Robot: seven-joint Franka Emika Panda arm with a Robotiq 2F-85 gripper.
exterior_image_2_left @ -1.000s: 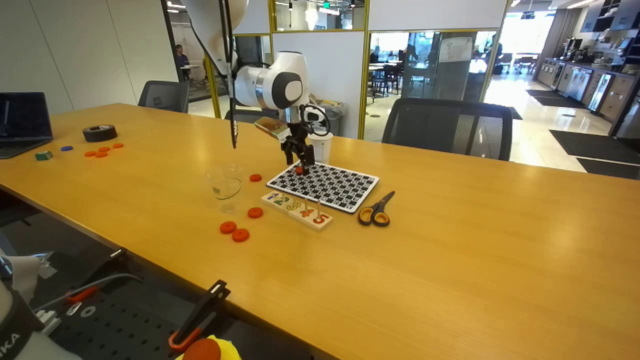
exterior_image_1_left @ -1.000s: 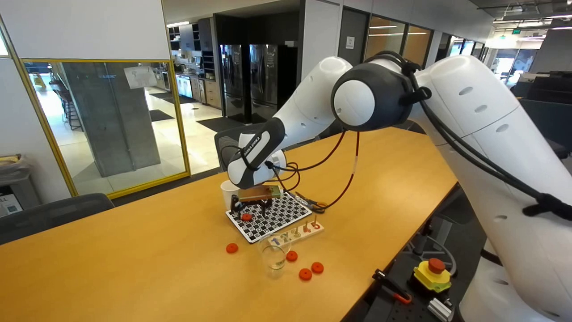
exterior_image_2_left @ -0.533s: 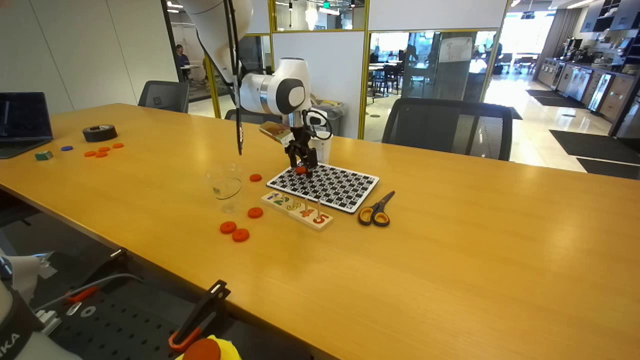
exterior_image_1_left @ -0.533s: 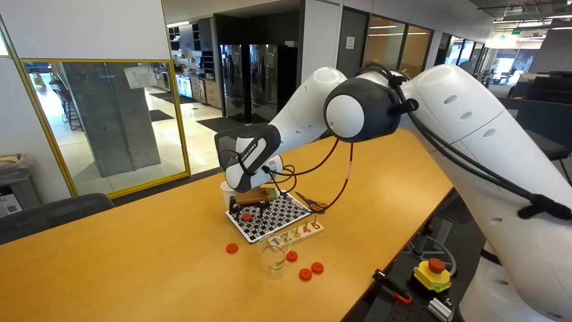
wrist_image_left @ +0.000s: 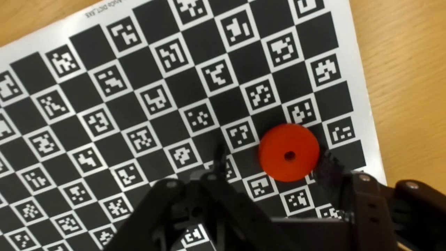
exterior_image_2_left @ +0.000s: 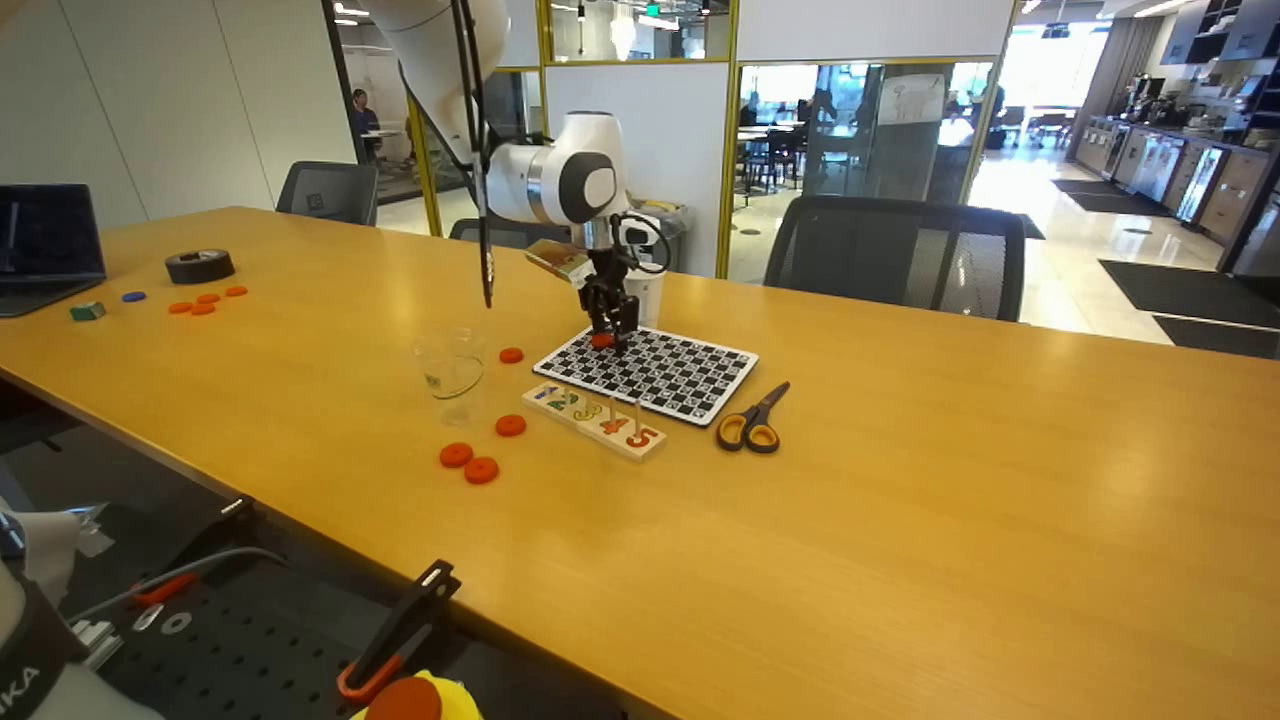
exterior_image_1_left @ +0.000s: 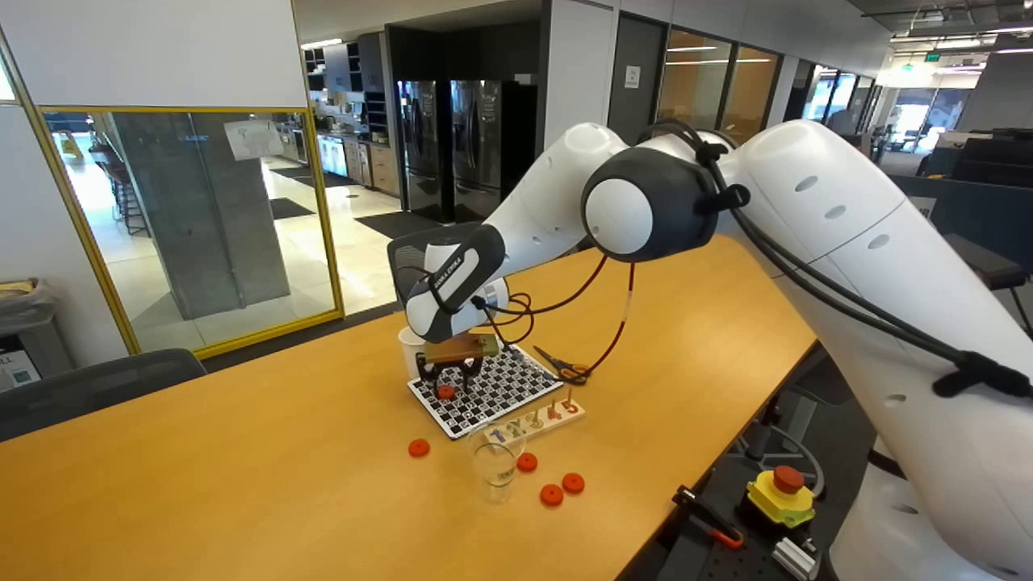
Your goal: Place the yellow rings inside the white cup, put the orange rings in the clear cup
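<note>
An orange ring (wrist_image_left: 289,152) lies flat near a corner of the checkerboard (exterior_image_1_left: 508,387). My gripper (wrist_image_left: 273,153) is over it, its jaws part-way in but still open. In the wrist view the right finger (wrist_image_left: 331,170) reaches the ring's edge; whether it touches, I cannot tell. A gap separates the ring from the left finger (wrist_image_left: 220,157). More orange rings (exterior_image_1_left: 419,448) lie on the table around the clear cup (exterior_image_1_left: 494,472), which appears in both exterior views. Just behind the gripper stands the white cup (exterior_image_2_left: 645,295), partly covered by the arm, its inside hidden. The yellow rings are out of view.
A wooden number board with pegs (exterior_image_2_left: 595,420) lies beside the checkerboard, and scissors (exterior_image_2_left: 750,425) sit off its corner. Farther off are a tape roll (exterior_image_2_left: 199,266), small orange pieces (exterior_image_2_left: 207,299), a blue piece (exterior_image_2_left: 133,296), a green block (exterior_image_2_left: 88,311) and a laptop (exterior_image_2_left: 45,245).
The gripper has shifted slightly over the ring on the checkerboard, and its jaws have drawn closer together. The rings and cups show no visible movement.
</note>
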